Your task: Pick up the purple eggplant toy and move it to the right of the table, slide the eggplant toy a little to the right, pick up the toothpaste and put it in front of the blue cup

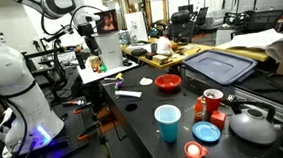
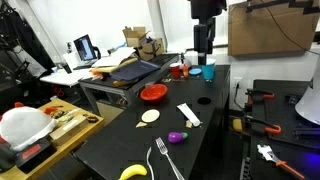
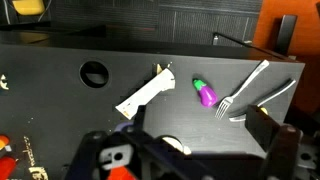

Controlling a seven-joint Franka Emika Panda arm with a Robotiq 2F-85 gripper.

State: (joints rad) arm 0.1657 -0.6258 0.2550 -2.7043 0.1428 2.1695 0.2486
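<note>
The purple eggplant toy [image 3: 206,93] lies on the black table [image 3: 60,100], beside a fork. It also shows in an exterior view [image 2: 177,136]. The white toothpaste [image 3: 145,94] lies flat to its left, and shows in both exterior views [image 2: 188,115] [image 1: 127,93]. The blue cup [image 1: 168,122] stands upright at the table's other end, also seen in an exterior view [image 2: 209,71]. My gripper [image 3: 200,140] hangs high above the table, open and empty, seen from outside in an exterior view [image 2: 204,45].
A red bowl [image 2: 153,93], a pale round slice [image 2: 150,117], a fork [image 3: 240,92] and a banana [image 2: 133,172] lie on the table. Near the cup are a flat blue dish [image 1: 206,133], red items and a grey kettle [image 1: 253,124]. A round hole [image 3: 94,73] is in the tabletop.
</note>
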